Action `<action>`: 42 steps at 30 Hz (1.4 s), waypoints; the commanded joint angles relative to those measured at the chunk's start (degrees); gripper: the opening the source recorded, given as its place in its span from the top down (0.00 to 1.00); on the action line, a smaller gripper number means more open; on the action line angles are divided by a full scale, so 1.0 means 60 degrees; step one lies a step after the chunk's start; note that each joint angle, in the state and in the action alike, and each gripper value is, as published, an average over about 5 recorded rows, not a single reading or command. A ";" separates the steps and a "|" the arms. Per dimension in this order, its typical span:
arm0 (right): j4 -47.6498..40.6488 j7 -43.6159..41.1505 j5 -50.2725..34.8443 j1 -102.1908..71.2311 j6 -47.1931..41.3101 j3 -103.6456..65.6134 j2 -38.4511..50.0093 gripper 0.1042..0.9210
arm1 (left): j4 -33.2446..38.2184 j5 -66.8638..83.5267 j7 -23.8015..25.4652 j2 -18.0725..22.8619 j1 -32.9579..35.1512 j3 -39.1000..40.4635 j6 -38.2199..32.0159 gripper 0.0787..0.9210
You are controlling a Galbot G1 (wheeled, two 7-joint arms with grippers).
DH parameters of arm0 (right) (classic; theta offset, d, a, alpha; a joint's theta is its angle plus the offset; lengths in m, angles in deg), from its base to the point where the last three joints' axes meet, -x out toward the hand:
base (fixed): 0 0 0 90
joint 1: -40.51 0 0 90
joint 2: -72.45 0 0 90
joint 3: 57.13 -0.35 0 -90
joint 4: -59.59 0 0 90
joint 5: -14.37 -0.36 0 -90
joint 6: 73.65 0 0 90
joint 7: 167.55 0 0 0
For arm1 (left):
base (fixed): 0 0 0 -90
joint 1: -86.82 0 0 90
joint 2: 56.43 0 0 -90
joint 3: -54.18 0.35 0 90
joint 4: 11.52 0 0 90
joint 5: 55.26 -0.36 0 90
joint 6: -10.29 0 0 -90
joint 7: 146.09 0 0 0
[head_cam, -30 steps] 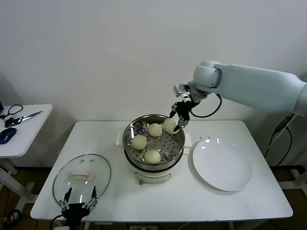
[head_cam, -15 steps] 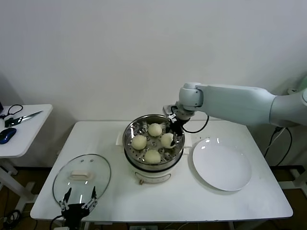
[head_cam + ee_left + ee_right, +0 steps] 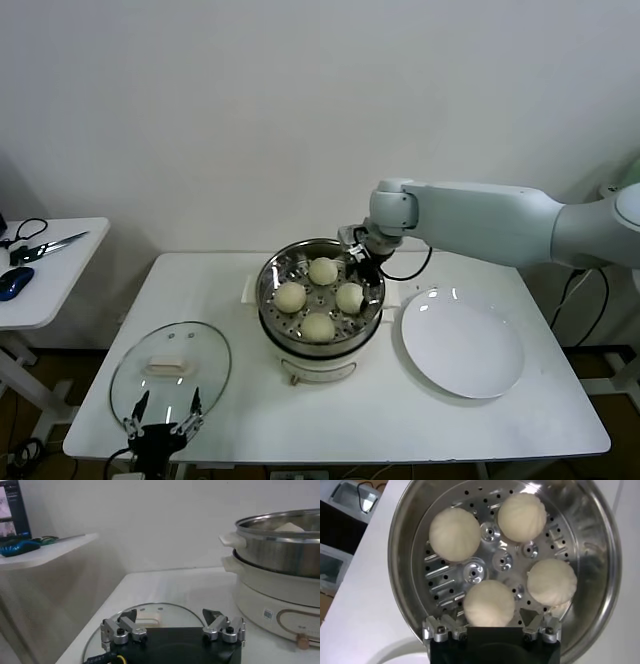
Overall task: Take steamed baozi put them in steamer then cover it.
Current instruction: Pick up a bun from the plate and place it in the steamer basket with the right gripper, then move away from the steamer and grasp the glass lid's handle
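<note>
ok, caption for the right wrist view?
Right gripper, fingers open, above the steamer with four steamed baozi on its perforated tray.

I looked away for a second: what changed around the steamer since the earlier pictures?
The right gripper carried the fourth baozi from above the steamer's far rim down onto the perforated tray, then let it go; its fingers now stand open just behind it. The other three baozi, the glass lid, the empty plate and the open left gripper by the lid stayed put.
</note>
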 commanded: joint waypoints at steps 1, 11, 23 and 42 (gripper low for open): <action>0.0039 -0.0220 -0.0400 0.0055 0.0224 -0.0797 0.0342 0.12 | 0.0044 -0.0050 0.0018 0.0019 -0.0004 0.0018 0.0158 0.12; 0.0791 0.4052 -0.2359 -0.1844 -0.0203 -0.5105 0.2440 0.12 | 0.0159 0.0152 -0.0029 -0.0101 -0.0192 0.0030 0.0544 0.12; 0.2385 0.7516 -0.1333 -0.8246 0.0542 -1.2138 0.5478 0.12 | 0.0097 0.0337 -0.0205 -0.0606 -0.0964 -0.0099 0.0765 0.12; 0.3325 0.7752 -0.0540 -1.9307 0.4419 -2.1172 0.2756 0.12 | -0.0533 -0.0790 -0.0442 -0.1122 -0.1430 -0.0075 -0.0336 0.12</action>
